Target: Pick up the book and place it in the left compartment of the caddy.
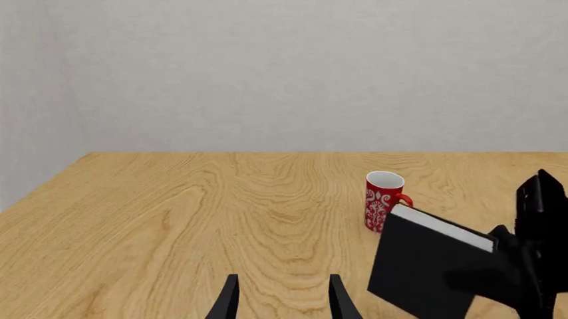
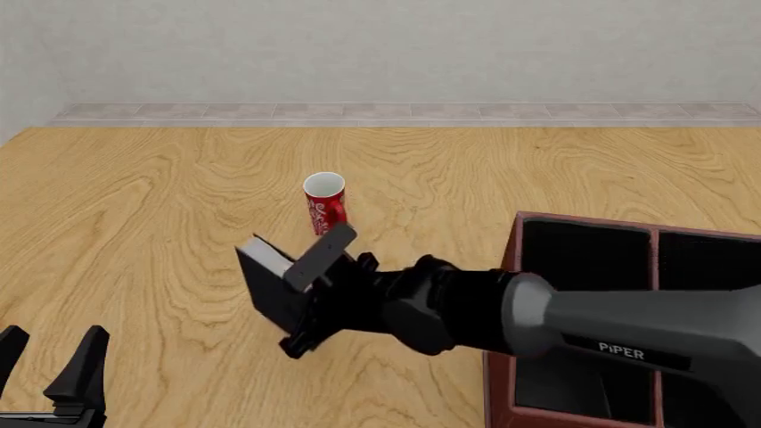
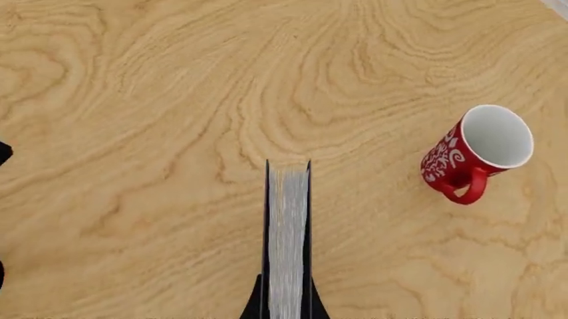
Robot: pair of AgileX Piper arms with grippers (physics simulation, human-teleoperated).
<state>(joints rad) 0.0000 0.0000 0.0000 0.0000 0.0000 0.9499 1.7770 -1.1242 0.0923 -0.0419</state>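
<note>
We see the right tool (image 2: 312, 308) clenched on the thick black hardcover book with white page edges (image 2: 271, 283), holding it tilted and lifted off the light wooden table (image 2: 155, 196). In the right wrist view the book's (image 3: 288, 232) pages run straight out between the two fingers. Beyond this tool stands a red ceramic mug with white swirls (image 2: 323, 202), upright and apart from the book. Behind the tool, beside its arm, sits the dark reddish-brown wooden caddy (image 2: 509, 267), whose long black-walled left compartment (image 2: 571, 321) lies partly hidden under the arm. The left tool (image 2: 50, 370) hangs low over bare table, well apart from the book, its fingers (image 1: 225, 300) spread and holding nothing.
</note>
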